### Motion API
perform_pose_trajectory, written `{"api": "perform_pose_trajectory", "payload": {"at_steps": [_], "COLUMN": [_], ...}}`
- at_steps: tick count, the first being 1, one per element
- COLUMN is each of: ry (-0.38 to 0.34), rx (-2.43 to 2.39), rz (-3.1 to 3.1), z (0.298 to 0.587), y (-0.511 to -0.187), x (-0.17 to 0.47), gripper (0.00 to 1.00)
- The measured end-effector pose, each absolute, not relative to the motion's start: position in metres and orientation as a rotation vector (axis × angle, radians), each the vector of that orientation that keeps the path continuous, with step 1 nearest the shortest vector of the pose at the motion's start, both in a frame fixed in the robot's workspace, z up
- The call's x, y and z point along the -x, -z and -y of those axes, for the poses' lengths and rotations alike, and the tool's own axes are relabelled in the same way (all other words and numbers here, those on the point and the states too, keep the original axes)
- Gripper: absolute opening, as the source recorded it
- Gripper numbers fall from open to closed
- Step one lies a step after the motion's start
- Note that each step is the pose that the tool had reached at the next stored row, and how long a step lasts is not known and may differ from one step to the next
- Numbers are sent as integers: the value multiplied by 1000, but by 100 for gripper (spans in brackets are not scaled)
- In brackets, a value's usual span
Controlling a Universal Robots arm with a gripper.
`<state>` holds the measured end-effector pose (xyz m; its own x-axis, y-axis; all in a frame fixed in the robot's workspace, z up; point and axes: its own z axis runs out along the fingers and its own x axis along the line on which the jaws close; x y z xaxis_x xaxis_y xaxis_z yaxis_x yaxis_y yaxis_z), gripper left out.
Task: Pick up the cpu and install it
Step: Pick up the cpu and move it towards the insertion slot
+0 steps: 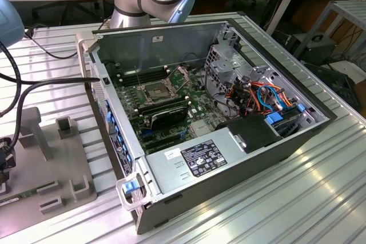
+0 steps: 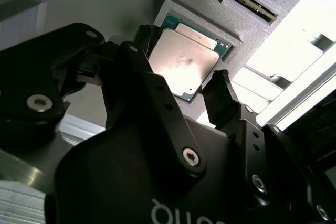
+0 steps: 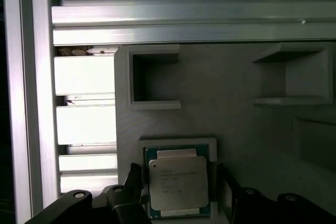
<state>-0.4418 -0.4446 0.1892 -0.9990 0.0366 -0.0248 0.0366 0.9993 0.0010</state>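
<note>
Cpu point(image 3: 177, 184) lay flat in its recess on the tray point(image 3: 236, 124), squarely between the fingers point(image 3: 134, 179) of the gripper point(image 3: 177, 177). These stood wide, one just beside each opposite edge, holding nothing, and seemed set to close across its shorter width. The socket point(image 1: 155, 91) sat well apart, inside the open case point(image 1: 189, 38).

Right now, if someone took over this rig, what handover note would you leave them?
Gripper: jaws open, one on each side of the cpu, not clamped.
Cpu: lying flat in its recess on the grey fixture.
Socket: inside the open computer case, looks empty.
Done: gripper lined up on the cpu.
Left: grasp, lift and seating in the socket.
</note>
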Motion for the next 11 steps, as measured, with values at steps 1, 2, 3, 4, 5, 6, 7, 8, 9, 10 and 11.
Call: {"api": "perform_pose_trajectory", "payload": {"at_steps": [1,2,3,4,5,6,7,8,9,10,11], "ry": [-1,-1,-1,0,-1,-1,-1,-1,-1,-1,-1], "rx": [-57,-57,-57,-57,-57,-57,-57,-57,-57,-57,-57], "rz": [-3116,-3116,-3117,-3117,-3117,-3117,-3116,-3116,-3116,-3116,-3116], "z": [445,444,444,444,444,444,444,444,444,444,444], "y": [-189,-188,-188,-188,-188,-188,-187,-187,-187,-187,-187], "x": [442,442,442,442,442,442,442,442,442,442,442], "gripper": [68,68,68,68,68,68,68,68,68,68,68]}}
